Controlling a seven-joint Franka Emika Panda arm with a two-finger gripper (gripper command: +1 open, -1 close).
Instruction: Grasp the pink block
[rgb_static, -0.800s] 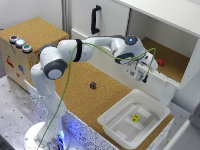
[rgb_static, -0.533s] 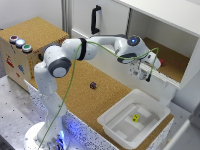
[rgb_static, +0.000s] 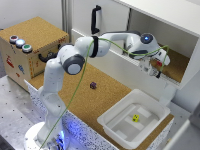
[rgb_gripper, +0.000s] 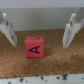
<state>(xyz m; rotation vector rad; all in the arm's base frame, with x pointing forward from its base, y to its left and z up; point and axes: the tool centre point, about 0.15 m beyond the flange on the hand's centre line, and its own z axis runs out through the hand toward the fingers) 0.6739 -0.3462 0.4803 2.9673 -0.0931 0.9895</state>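
Cork-lined shelf recess (rgb_static: 182, 67): pink block (rgb_gripper: 34, 47), its front face marked with a dark letter, rests on the cork between the fingers of the gripper (rgb_gripper: 38, 31), nearer one finger (rgb_gripper: 9, 31). Gripper spread wide, holding nothing, neither finger touching the block. Recommended handling: centre on the block before closing, since it sits off-middle.
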